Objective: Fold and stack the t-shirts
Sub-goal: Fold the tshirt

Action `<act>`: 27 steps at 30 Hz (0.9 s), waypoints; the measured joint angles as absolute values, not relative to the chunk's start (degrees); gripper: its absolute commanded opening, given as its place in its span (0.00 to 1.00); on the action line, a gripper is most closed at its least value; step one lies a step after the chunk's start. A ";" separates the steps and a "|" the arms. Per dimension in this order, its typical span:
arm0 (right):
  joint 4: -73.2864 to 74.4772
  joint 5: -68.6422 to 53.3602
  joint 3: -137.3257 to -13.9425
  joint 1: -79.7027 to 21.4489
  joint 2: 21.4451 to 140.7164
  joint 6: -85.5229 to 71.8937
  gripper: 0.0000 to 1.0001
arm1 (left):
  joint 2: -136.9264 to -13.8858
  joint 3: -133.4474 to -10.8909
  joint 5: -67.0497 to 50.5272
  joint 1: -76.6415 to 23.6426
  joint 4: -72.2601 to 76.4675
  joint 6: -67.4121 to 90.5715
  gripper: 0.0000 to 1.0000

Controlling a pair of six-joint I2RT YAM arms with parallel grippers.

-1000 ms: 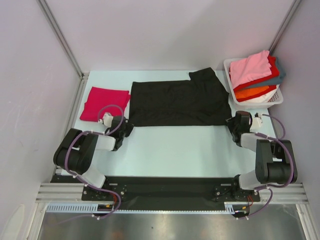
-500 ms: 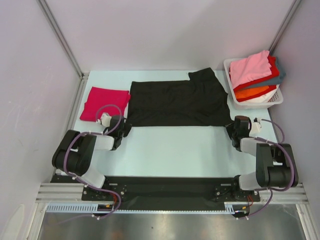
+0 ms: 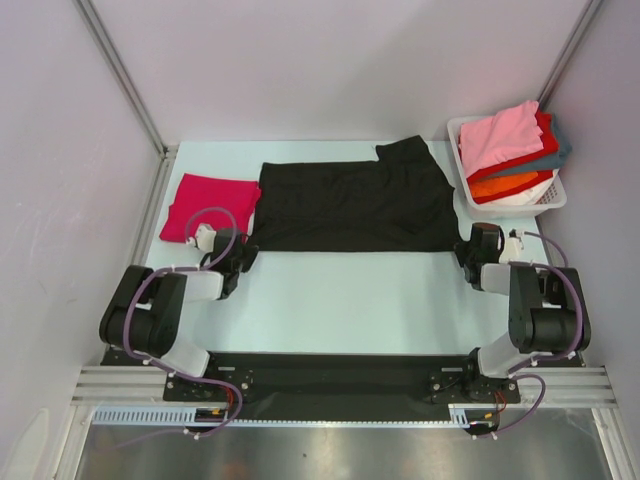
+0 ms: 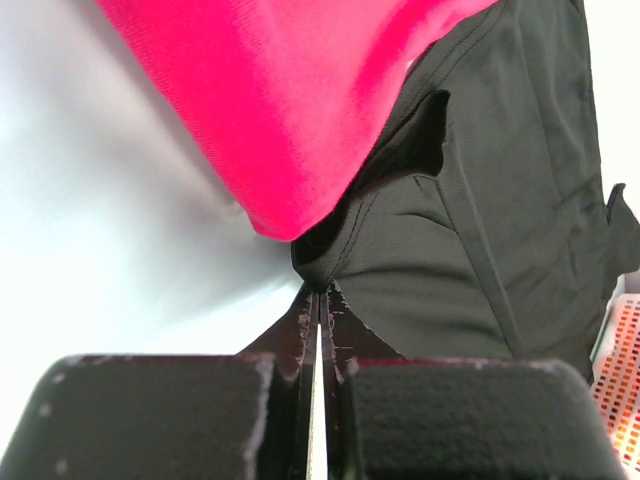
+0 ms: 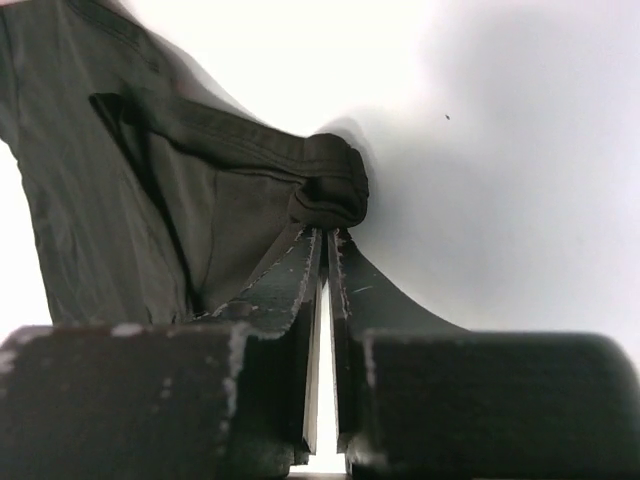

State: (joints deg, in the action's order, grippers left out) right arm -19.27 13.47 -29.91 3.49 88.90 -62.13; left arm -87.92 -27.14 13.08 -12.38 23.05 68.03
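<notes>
A large black t-shirt (image 3: 350, 205) lies spread flat across the middle of the table, one sleeve up at the back right. My left gripper (image 3: 247, 252) is shut on its near left corner (image 4: 322, 268). My right gripper (image 3: 468, 246) is shut on its near right corner (image 5: 330, 200). A folded magenta-red t-shirt (image 3: 207, 205) lies to the left of the black one; in the left wrist view (image 4: 290, 110) it overlaps the black cloth's edge. Pink, red, teal and orange t-shirts (image 3: 510, 150) are piled in the basket at the back right.
The white slatted basket (image 3: 545, 200) stands at the back right corner, also seen at the edge of the left wrist view (image 4: 620, 360). Enclosure walls and a metal frame post (image 3: 125, 80) bound the table on the left, back and right.
Both grippers have stayed about where they were, with the near edge of the black t-shirt in about the same place. The magenta-red shirt and the basket have not moved.
</notes>
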 measured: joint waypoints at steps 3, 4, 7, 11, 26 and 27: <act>-16.97 14.44 -29.34 3.46 85.84 -61.89 0.04 | -87.31 -27.14 12.82 -12.34 22.96 67.46 0.00; -16.25 14.79 -29.08 3.42 84.55 -61.89 0.08 | -87.20 -27.14 12.78 -12.34 22.96 67.40 0.00; -14.50 15.79 -28.29 3.14 81.06 -61.95 0.41 | -87.05 -27.14 12.69 -12.34 22.85 67.09 0.00; -14.11 16.58 -26.13 2.42 77.34 -60.88 0.53 | -86.76 -27.14 12.67 -12.27 22.72 66.92 0.00; -17.85 17.37 -25.02 -3.14 82.11 -64.05 0.45 | -85.65 -27.11 11.99 -12.19 22.48 66.76 0.00; -18.83 17.50 -25.30 -3.09 82.98 -64.49 0.46 | -85.52 -27.11 11.97 -12.19 22.46 66.74 0.00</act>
